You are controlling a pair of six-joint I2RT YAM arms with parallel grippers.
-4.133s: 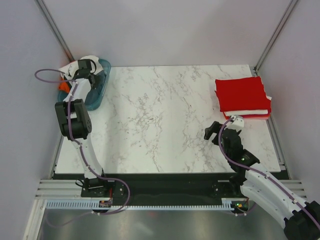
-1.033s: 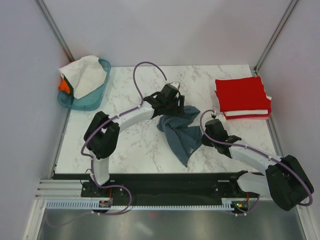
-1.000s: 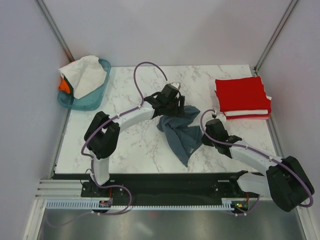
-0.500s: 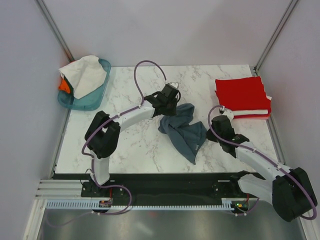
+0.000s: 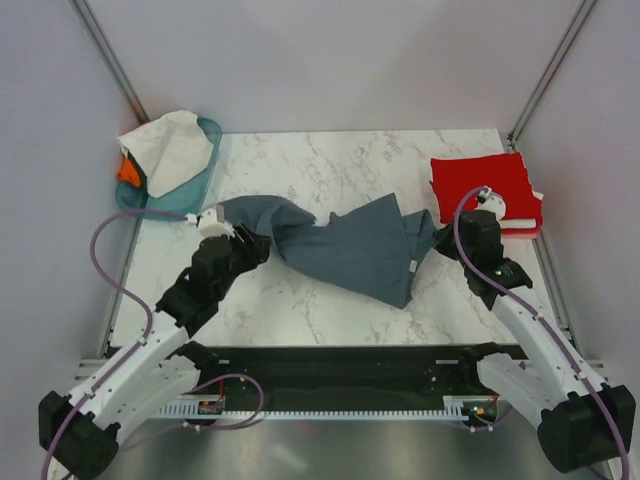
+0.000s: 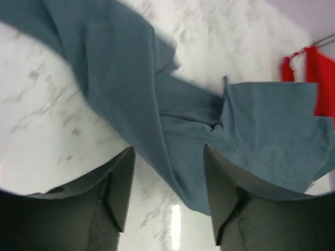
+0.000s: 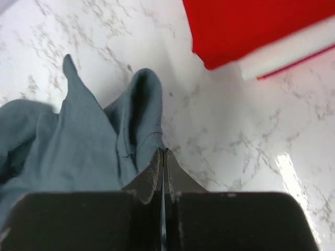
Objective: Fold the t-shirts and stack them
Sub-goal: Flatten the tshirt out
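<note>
Progress: red shirt (image 5: 480,185) and white shirt (image 5: 520,222) folded, stacked far right; blue-grey shirt (image 5: 360,250) stretched across the middle, unfolded; two more wait in the basket (image 5: 200,185), far left
Left gripper (image 6: 167,151): fingers spread, cloth between, unclamped
Right gripper (image 7: 163,154): pinched closed on the blue-grey shirt's right edge
Count: five shirts visible, one basket, two grippers

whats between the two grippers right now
The slate blue-grey t-shirt, pinched in the right gripper and reaching the open left gripper; top view shows it.
</note>
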